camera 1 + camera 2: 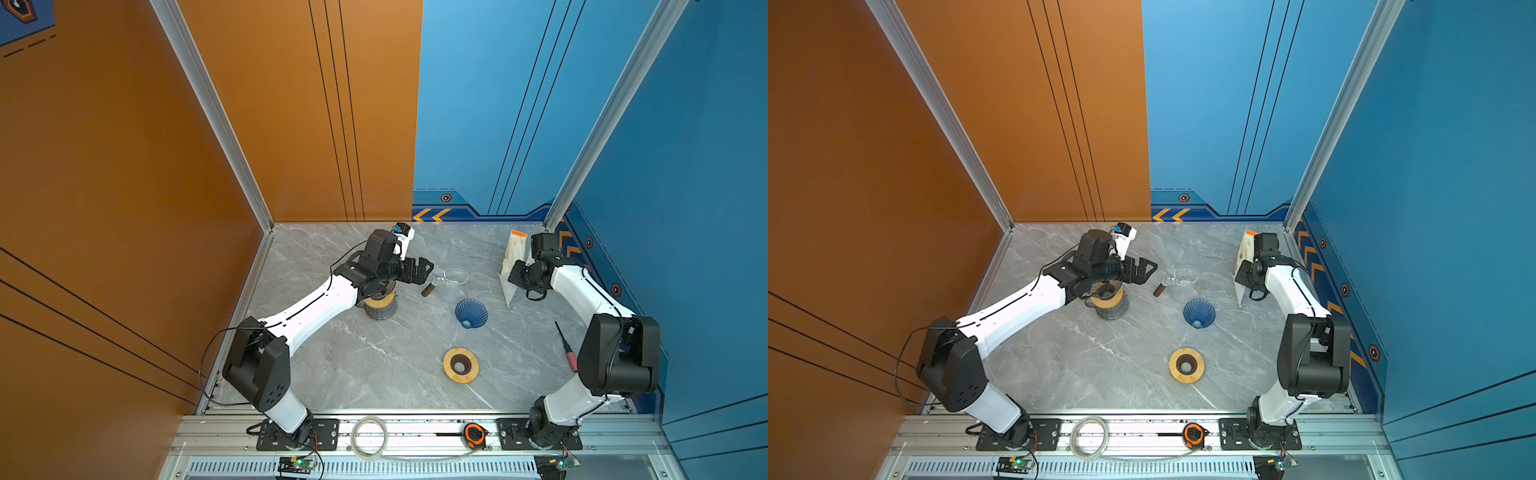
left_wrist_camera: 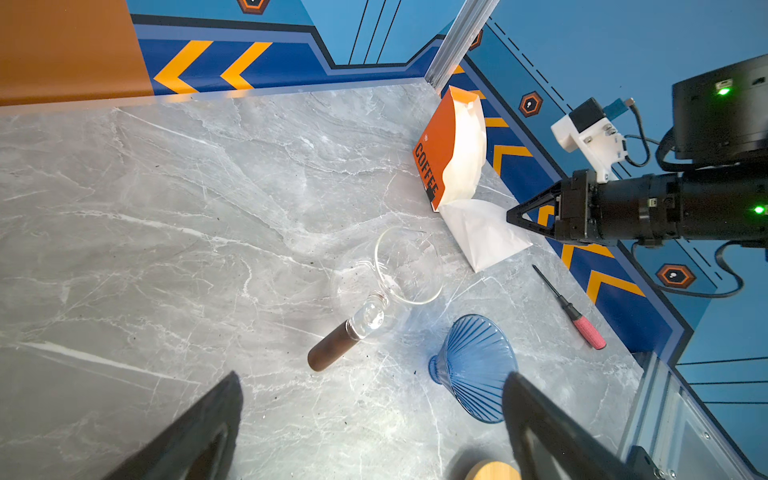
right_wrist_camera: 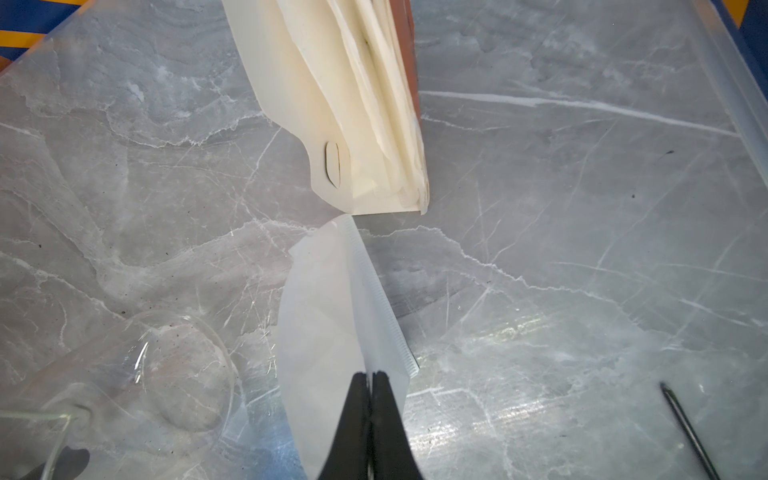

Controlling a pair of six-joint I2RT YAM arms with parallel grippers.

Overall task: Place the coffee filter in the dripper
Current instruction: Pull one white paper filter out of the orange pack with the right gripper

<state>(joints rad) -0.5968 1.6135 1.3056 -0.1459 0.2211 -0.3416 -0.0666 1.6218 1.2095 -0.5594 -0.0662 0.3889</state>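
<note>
The coffee filter (image 3: 332, 324) is a flat, folded white paper held off to the robot's right, just beside the open filter box (image 2: 453, 149), with its far tip close to the box's lower corner. The right end effector (image 3: 371, 376) is pinched fully closed on one edge of it, so the grip is narrow and most of the sheet hangs free. The paper could flex, twist or slip out during a fast swing, and whether its lower corner touches the desk (image 1: 374, 374) cannot be told. If it does, dragging would crease it. The blue dripper (image 1: 471, 312) stands near the middle of the desk, well apart from the filter and upright on its foot. Its mouth faces up, so the light paper could be lowered in from above and rest there. Being folded flat, the filter may also jam across the rim instead of seating. The glass server (image 2: 409, 266), also upright, lies near the likely path and could be knocked. The left end effector (image 1: 419, 269) hovers spread wide and empty near the server's handle. As it need not right the dripper, I judge that insertion may well hold.
</note>
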